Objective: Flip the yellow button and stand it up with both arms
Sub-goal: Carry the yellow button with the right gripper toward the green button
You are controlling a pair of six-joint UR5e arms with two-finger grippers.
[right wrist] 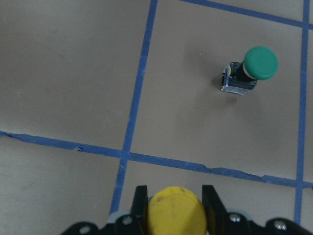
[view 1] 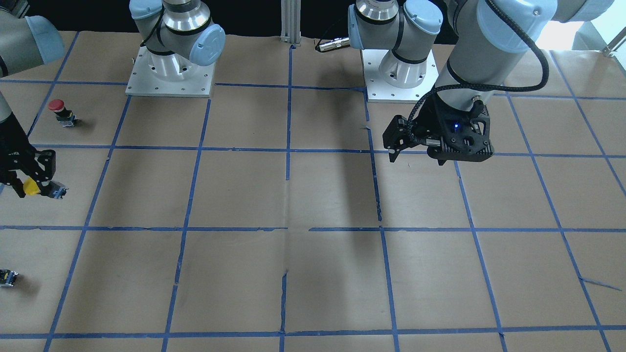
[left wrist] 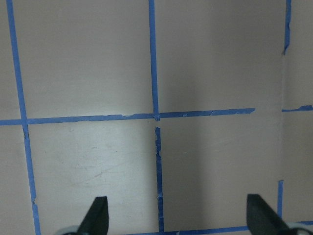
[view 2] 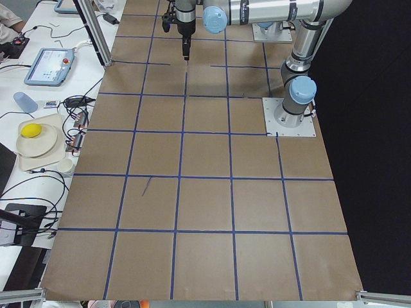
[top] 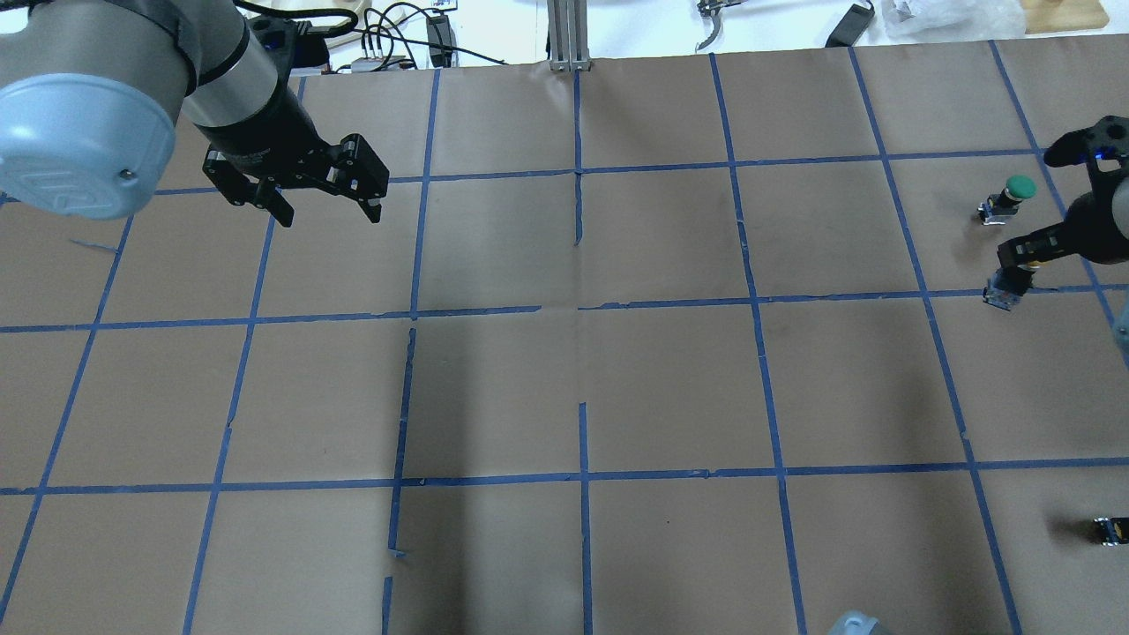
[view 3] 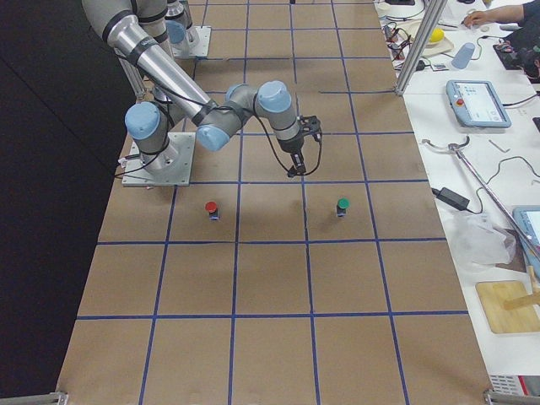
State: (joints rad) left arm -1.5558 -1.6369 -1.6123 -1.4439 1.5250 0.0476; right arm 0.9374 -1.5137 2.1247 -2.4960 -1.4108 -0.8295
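The yellow button (view 1: 32, 187) lies sideways between the fingers of my right gripper (view 1: 39, 187) at the table's right end. Its grey body (view 1: 58, 190) sticks out past the fingers. In the right wrist view the yellow cap (right wrist: 176, 213) sits between the two fingers (right wrist: 140, 203). In the overhead view the right gripper (top: 1014, 269) is at the right edge and only the button's body (top: 1001, 291) shows. My left gripper (top: 331, 216) is open and empty, high over the left half, far from the button. It also shows in the front view (view 1: 415, 159).
A green-capped button (top: 1014, 190) stands just beyond the right gripper and also shows in the right wrist view (right wrist: 252, 68). A red-capped button (view 1: 58, 110) stands nearer the robot. Its body shows near the right edge of the overhead view. Blue tape lines grid the brown table.
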